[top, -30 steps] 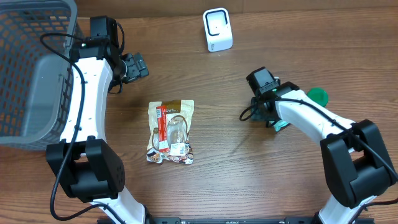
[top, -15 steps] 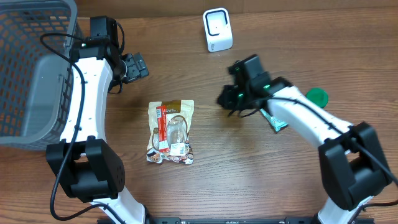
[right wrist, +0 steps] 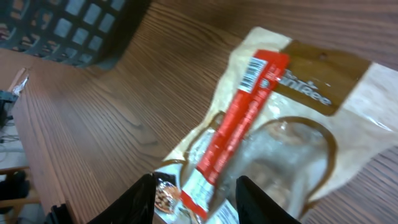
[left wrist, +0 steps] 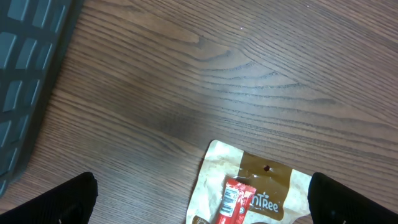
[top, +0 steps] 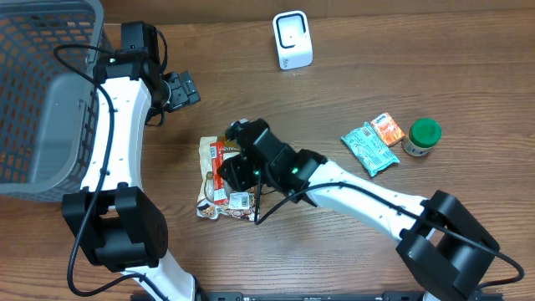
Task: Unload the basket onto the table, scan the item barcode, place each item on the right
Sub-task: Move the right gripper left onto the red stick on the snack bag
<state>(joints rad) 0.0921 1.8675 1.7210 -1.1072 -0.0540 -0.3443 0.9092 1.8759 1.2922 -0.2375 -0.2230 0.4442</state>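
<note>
A tan and brown snack pouch with a red stick pack lying on it rests flat on the table's left-centre. My right gripper hovers right over the pouch. In the right wrist view its fingers stand apart on either side of the red stick's lower end, with nothing gripped. My left gripper hangs high behind the pouch, wide open and empty. The left wrist view shows the pouch's top edge between and below its fingertips. A white scanner stands at the back.
A grey mesh basket fills the far left. A teal packet, a small orange packet and a green-lidded jar lie at the right.
The right arm swung from the right-hand items across to above the pouch, its jaws opening on the way. The left arm has not moved.
</note>
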